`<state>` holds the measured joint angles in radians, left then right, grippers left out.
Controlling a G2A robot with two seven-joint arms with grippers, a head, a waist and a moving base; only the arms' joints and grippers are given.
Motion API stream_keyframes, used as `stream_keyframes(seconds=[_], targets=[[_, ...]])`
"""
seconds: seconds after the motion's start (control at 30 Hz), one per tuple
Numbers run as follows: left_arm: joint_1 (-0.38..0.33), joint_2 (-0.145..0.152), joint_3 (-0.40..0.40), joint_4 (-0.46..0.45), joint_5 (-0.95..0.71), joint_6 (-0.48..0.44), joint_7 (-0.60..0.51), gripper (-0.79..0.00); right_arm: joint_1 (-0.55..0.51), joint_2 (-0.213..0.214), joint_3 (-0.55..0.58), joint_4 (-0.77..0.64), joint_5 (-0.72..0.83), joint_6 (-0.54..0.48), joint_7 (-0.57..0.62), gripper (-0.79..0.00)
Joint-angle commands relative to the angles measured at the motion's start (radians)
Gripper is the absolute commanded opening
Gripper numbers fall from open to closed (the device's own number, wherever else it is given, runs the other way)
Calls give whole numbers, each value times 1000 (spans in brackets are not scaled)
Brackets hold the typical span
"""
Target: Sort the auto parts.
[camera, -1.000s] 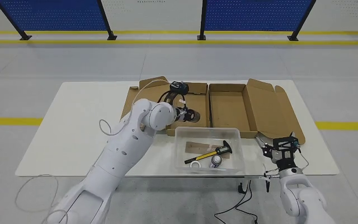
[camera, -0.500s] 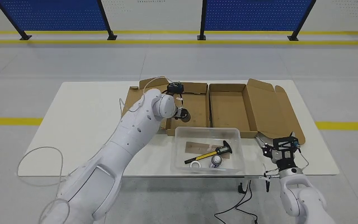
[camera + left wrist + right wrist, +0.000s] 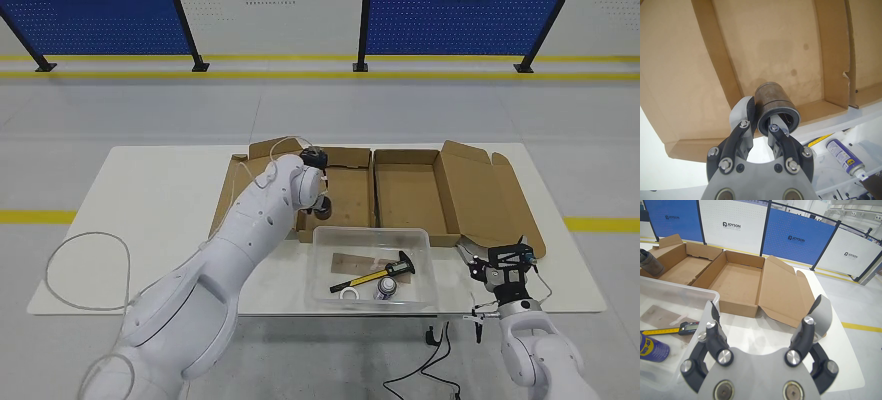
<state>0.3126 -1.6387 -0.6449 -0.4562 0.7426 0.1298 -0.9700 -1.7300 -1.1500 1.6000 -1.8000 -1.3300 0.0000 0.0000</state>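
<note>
Over the left cardboard box (image 3: 772, 47), at the far middle of the counter (image 3: 130, 220), the left gripper (image 3: 762, 113) held a steel linear bearing (image 3: 772, 100). One of its fingers (image 3: 751, 106) pressed against the outer wall and the other sat inside the bore, clamping the sleeve wall between them. The bearing was tilted above the near right part of that box's floor; whether it touched the cardboard could not be told. Just to the right stood a second open cardboard box (image 3: 405, 195). Nearer than both boxes sat a clear plastic bin (image 3: 370, 231) holding a digital caliper (image 3: 385, 270), a spray can (image 3: 385, 288) and a roll of tape (image 3: 350, 294). At the counter's near right edge, right of the bin, the right gripper (image 3: 765, 306) hung with its fingers spread wide, grasping nothing.
</note>
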Motion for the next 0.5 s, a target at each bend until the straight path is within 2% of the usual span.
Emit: stream_keyframes(seconds=[0.0,0.47], targets=[[-9,-13,5,33,-5,0,1,-785,0,0,0,0,0,0,0,0],[-54,-87,36,174,4,-30,-20,-785,0,0,0,0,0,0,0,0]])
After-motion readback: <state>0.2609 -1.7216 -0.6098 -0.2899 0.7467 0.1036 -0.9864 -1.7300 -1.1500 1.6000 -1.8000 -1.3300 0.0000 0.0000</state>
